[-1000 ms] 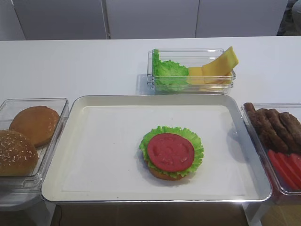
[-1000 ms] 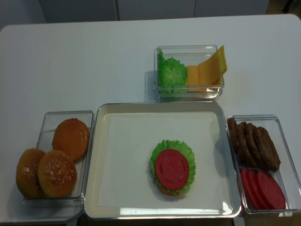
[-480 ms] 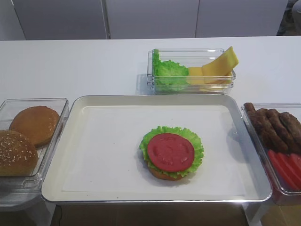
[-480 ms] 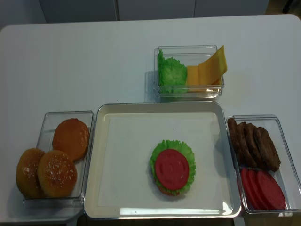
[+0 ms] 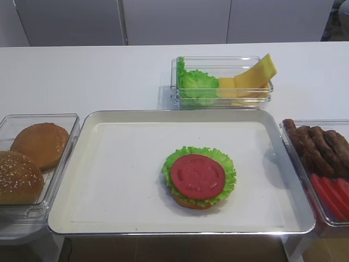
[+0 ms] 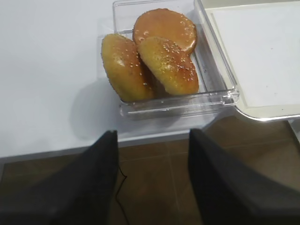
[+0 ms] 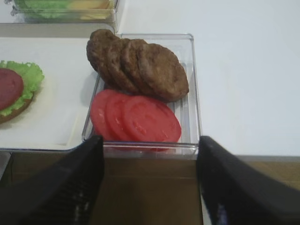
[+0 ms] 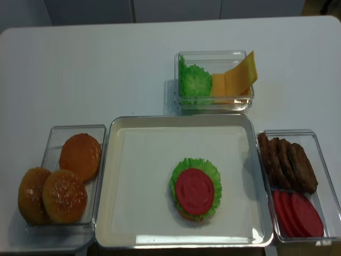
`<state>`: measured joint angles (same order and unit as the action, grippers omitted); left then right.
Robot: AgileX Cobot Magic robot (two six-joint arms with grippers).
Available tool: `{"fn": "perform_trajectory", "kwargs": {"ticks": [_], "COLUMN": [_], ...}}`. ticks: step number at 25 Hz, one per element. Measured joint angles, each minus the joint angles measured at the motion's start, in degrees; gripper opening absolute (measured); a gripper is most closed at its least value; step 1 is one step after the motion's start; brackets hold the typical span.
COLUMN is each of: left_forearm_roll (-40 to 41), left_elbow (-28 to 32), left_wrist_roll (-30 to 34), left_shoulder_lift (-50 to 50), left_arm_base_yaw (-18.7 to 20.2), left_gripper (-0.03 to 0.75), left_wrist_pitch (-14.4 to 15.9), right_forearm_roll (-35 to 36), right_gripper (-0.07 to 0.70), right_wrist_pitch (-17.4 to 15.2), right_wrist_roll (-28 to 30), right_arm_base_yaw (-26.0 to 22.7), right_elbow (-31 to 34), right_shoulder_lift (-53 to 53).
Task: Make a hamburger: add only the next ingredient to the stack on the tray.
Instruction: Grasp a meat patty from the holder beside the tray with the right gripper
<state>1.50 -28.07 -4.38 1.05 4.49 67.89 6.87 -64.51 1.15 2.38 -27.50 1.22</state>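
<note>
Several dark brown meat patties [image 7: 140, 65] [image 5: 316, 144] [image 8: 285, 162] lean in a row in a clear box right of the tray. The stack [image 5: 197, 176] [image 8: 195, 189] [image 7: 11, 91] of bun base, lettuce and tomato slice sits on the silver tray [image 5: 109, 180] [image 8: 138, 186], right of its middle. My right gripper [image 7: 150, 140] hangs open and empty off the table's front edge, just in front of the patty box. My left gripper [image 6: 153, 133] is open and empty too, above table height just past the front edge in front of the bun box. Neither gripper shows in the high views.
Red tomato slices [image 7: 136, 117] [image 8: 298, 213] share the patty box, nearest the right gripper. A clear box of bun halves [image 6: 154, 51] [image 5: 32, 158] stands left of the tray. A box with lettuce and cheese [image 5: 221, 82] [image 8: 213, 80] stands behind the tray.
</note>
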Motion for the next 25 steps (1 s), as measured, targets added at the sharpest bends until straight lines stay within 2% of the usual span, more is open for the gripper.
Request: {"fn": "perform_trajectory", "kwargs": {"ticks": [3,6,11,17,25], "left_forearm_roll": [0.0,0.0,0.0,0.0,0.0], "left_elbow": [0.0,0.0,0.0,0.0,0.0], "left_wrist_roll": [0.0,0.0,0.0,0.0,0.0], "left_shoulder_lift": [0.0,0.0,0.0,0.0,0.0], "left_arm_base_yaw": [0.0,0.0,0.0,0.0,0.0], "left_gripper": [0.359,0.359,0.359,0.359,0.359], "left_wrist_pitch": [0.0,0.0,0.0,0.0,0.0], "right_forearm_roll": [1.6,2.5,4.2,6.4,9.7], "right_gripper": [0.513,0.513,0.513,0.506,0.488], "right_wrist_pitch": [3.5,5.8,7.3,12.3,12.6], "right_wrist_roll": [0.0,-1.9,-6.3,-6.1,-2.0], "right_arm_base_yaw": [0.0,0.0,0.0,0.0,0.1], "right_elbow": [-1.6,-3.7,-8.2,-15.4,-25.6], "right_shoulder_lift": [-0.8,-5.8,-19.8,-34.5,-52.5]}}
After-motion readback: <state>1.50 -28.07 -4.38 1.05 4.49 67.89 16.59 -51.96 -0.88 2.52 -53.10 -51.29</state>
